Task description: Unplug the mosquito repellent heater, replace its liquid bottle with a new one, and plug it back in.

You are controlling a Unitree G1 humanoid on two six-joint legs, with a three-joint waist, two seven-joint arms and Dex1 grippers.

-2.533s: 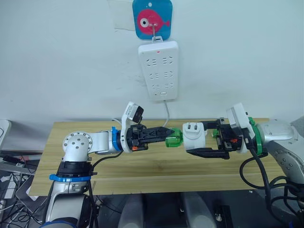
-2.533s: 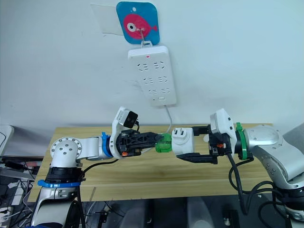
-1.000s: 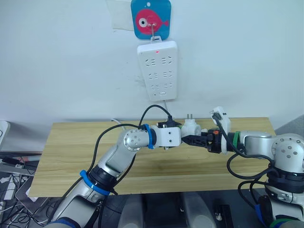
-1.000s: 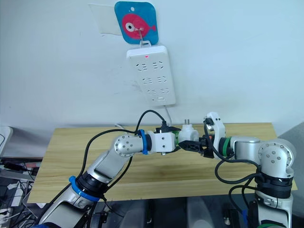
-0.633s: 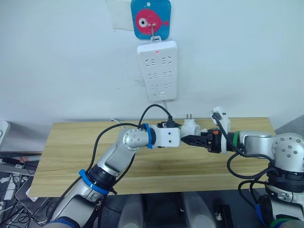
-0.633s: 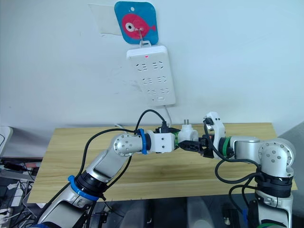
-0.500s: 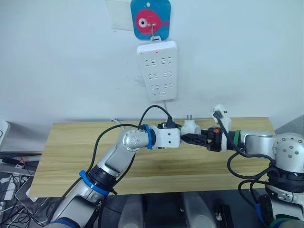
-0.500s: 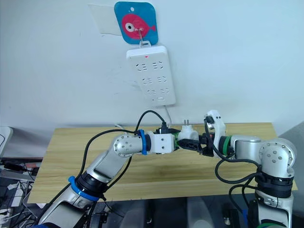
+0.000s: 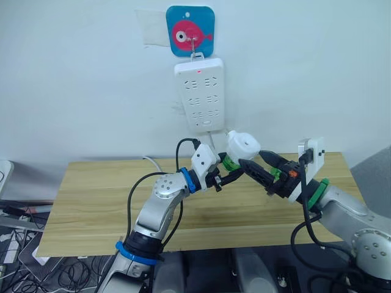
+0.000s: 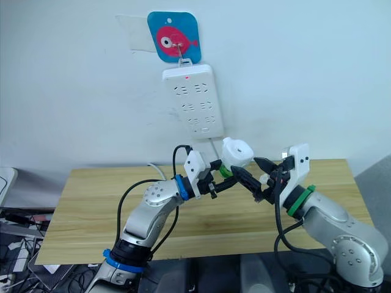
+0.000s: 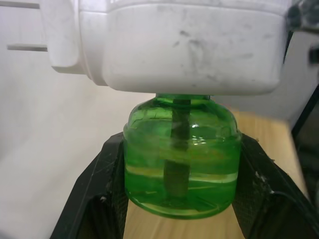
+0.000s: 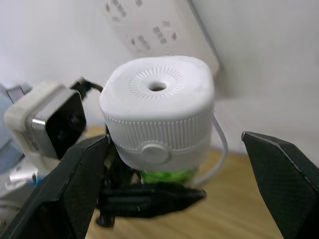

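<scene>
The white mosquito repellent heater (image 9: pixel 243 146) hangs tilted in the air above the table, just below the power strip. A green liquid bottle (image 11: pixel 181 164) with a grey wick sits in its socket; I cannot tell whether it is the old one or the new one. My left gripper (image 9: pixel 230 172) is shut on this bottle, one black finger (image 11: pixel 99 189) on each side. My right gripper (image 9: pixel 252 160) stands open just right of the heater, fingers (image 12: pixel 82 181) spread wide and clear of it. The heater's plug prongs (image 11: pixel 24 48) are bare.
A long white power strip (image 9: pixel 200 94) hangs on the wall from a blue fish hook (image 9: pixel 190 32), red light on, with its cable dropping behind the wooden table (image 9: pixel 91 201). A grey object edges in at the far right (image 9: pixel 372 177).
Both arms have come down toward the table, the left more than the right. My right gripper has let go of the heater and opened. The left still holds the bottle with the heater on it.
</scene>
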